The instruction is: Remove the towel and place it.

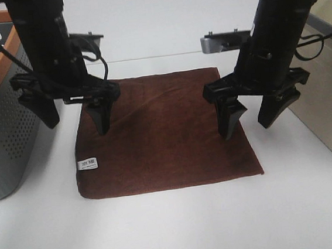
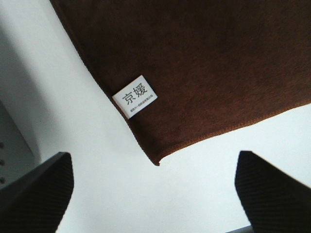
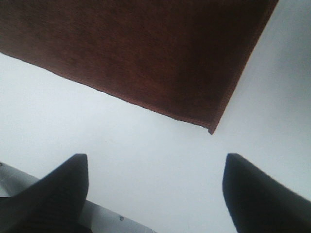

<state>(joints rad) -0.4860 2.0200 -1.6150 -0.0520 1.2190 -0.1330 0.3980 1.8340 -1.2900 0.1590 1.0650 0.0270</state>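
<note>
- The left gripper (image 1: pixel 76 122) hangs over the towel's left edge with its jaws spread wide and nothing between them; one finger (image 1: pixel 101 116) stands over the cloth and the other off its left side, by the grey basket.
- The right gripper (image 1: pixel 251 119) hangs over the towel's right edge, jaws likewise wide and empty; one finger (image 1: pixel 230 118) is over the cloth, the other out over the bare table.
- The white table (image 1: pixel 176 229) carries everything and shows bare in front of the cloth.
- A grey perforated basket (image 1: pixel 4 128) with an orange rim stands just beside the towel on the left, close to the left arm.
- A beige bin (image 1: pixel 328 97) stands to the right, a little apart from the towel.
- The towel (image 1: pixel 164 133) lies spread flat in the middle of the table between the two containers, dark brown and roughly square, so no long axis stands out; its edges run about parallel to the table's front, with the near right corner (image 3: pixel 210 130) pushed slightly outward.
- A shallow crease crosses its far left part.
- The small white label (image 1: pixel 88 163) sits at the near left corner, printed with dark characters, seen clearly from the left wrist camera (image 2: pixel 135 96).
</note>
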